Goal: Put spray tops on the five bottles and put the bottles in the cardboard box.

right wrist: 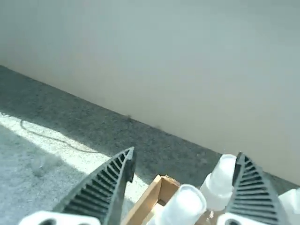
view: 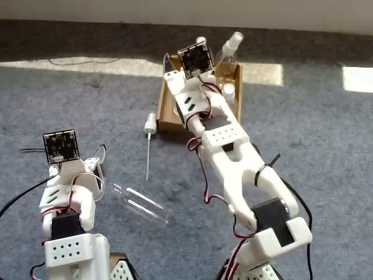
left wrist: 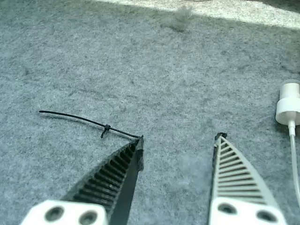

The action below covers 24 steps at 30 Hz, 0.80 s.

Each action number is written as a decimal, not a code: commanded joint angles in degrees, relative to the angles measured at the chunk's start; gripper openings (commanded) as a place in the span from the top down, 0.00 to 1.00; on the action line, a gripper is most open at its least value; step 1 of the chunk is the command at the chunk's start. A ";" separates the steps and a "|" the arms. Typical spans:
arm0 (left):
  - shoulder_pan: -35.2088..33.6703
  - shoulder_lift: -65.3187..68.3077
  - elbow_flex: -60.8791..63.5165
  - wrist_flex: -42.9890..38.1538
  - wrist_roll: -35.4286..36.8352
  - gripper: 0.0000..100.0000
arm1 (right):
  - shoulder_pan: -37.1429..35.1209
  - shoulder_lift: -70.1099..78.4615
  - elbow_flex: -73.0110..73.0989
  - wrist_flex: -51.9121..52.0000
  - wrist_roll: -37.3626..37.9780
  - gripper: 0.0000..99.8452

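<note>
One clear bottle (view: 140,203) lies on its side on the grey carpet (view: 303,134) with no top on it, between my two arms and nearer the left one. A loose spray top (view: 150,124) lies beyond it, just beside the near-left corner of the cardboard box (view: 165,111). Its thin dip tube trails back toward the bottle and ends just short of it. From the left wrist I see that same loose spray top (left wrist: 288,105) out to the side of the white finger. My left gripper (left wrist: 178,138) hangs low over bare carpet, fingers spread wide with nothing between them. A thin black cable tie (left wrist: 89,123) runs out from the tip of the dark finger; I can't tell whether it is fixed to the finger or just lying on the carpet.

My right arm is stretched out over the cardboard box, which sits at the far side of the carpet toward the pale wall (right wrist: 187,61). The right gripper (right wrist: 185,153) is above the box, fingers parted, holding nothing. Between and below them I count the white spray tops (right wrist: 185,202) of two bottles standing in the box (right wrist: 149,199). In the high view at least two capped bottles show in the box; how many are inside in all I can't tell
</note>
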 commanded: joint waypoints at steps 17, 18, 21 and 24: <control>-0.84 -0.66 -0.92 -1.05 -3.08 0.77 | -10.15 -25.63 -17.98 57.19 -0.35 0.72; -0.84 -0.66 -0.92 -1.05 -3.08 0.77 | -10.15 -27.65 -17.27 59.74 -0.35 0.72; -0.84 -0.66 -0.84 -1.05 -3.08 0.77 | -9.71 -34.51 -15.16 66.24 -0.35 0.72; -0.84 -0.75 -0.66 -1.05 -3.08 0.77 | -5.85 -43.12 -12.88 74.15 0.00 0.72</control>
